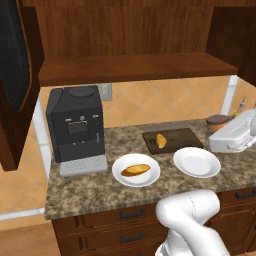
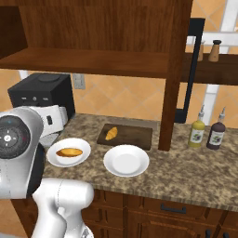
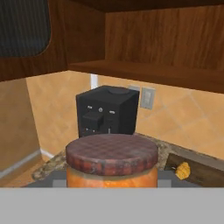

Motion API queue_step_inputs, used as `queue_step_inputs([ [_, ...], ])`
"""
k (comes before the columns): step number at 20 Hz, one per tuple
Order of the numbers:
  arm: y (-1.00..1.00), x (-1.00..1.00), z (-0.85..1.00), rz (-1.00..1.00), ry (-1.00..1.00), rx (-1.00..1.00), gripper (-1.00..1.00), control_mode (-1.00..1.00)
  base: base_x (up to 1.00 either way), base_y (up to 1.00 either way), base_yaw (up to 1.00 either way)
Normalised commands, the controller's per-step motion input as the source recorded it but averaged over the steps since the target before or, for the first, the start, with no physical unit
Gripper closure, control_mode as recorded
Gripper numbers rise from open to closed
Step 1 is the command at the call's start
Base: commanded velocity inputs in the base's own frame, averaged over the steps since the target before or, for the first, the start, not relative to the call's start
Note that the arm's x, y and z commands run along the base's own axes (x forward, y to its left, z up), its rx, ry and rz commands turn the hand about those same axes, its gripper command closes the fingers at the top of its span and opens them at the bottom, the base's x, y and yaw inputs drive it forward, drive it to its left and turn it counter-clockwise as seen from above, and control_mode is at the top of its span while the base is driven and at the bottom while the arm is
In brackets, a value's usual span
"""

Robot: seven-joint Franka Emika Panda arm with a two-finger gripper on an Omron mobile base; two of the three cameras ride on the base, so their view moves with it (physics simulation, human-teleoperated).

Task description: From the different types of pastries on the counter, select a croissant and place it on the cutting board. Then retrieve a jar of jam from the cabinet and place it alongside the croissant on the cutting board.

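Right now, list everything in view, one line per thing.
jar of jam: one, orange, dark brown lid, in the claw
croissant: one, golden-orange, on the cutting board
cutting board: one, dark brown, back of the counter
loaf: one, golden-brown, on the left plate
plates: two, white, before the board
coffee machine: one, black, counter's left end
bottles: two, yellowish and dark, counter's right
counter: one, speckled brown-grey
cabinet: one, dark brown, above, door open
arm: one, white
claw: one, white, holding the jar
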Motion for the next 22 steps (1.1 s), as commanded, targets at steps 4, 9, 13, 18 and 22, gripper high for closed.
queue_step_inputs([
  [4,0.56,0.02,-0.78,0.0,-0.19,0.05,1.0,-1.0,0.0,0.0,0.0],
  [9,0.09,0.0,-0.92,0.03,-0.23,0.18,1.0,-1.0,0.0,0.0,0.0],
  [13,0.0,0.0,-1.0,0.05,-0.29,0.29,1.0,-1.0,0.0,0.0,0.0],
  [18,0.08,0.0,-0.62,0.03,-0.18,0.21,1.0,-1.0,0.0,0.0,0.0],
  [22,0.72,0.0,-0.82,0.05,-0.11,0.2,1.0,-1.0,0.0,0.0,0.0],
])
